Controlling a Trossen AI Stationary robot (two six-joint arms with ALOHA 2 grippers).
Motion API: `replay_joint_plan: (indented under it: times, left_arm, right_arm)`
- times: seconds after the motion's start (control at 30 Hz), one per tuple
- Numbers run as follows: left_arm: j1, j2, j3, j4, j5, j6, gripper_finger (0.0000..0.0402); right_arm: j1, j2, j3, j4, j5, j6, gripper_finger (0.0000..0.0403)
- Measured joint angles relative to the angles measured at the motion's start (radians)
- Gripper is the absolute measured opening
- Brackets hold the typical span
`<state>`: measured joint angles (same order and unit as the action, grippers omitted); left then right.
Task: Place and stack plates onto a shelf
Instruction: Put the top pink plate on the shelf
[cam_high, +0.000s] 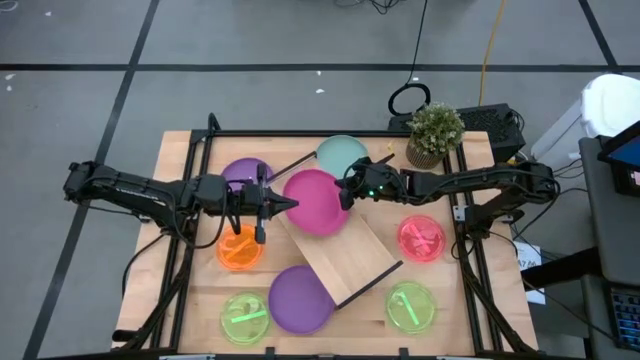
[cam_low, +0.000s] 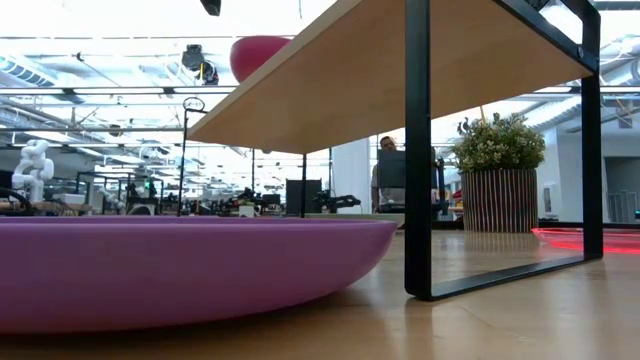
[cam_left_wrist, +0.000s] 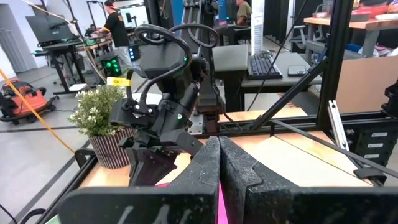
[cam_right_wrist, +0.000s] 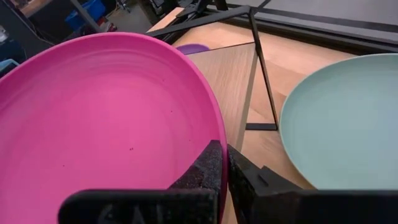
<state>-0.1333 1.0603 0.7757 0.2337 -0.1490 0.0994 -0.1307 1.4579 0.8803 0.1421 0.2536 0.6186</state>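
Right end effector, not left (cam_high: 290, 205), pinches magenta plate (cam_high: 318, 200) rim.

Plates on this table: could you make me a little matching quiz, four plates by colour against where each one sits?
Plates:
1. magenta plate
2. teal plate
3. orange plate
4. red plate

Places:
A. far side, toward the potted plant
B. right of the shelf
C. rim pinched by the right gripper, left gripper above its opposite rim
D. left of the shelf

Pairs: 1-C, 2-A, 3-D, 4-B
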Motion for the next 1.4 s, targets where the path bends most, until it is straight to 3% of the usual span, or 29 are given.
replay_joint_plan:
  times: [1.1, 1.4]
  left_arm:
    - [0.0, 0.0, 0.0, 0.003, 0.0, 0.001, 0.0001]
    - [0.0, 0.0, 0.0, 0.003, 0.0, 0.001, 0.0001]
  right_arm:
    - [0.015, 0.003, -0.004, 0.068, 0.02, -0.048, 0.0005]
    - [0.021, 0.002, -0.004, 0.066, 0.037, -0.075, 0.0052]
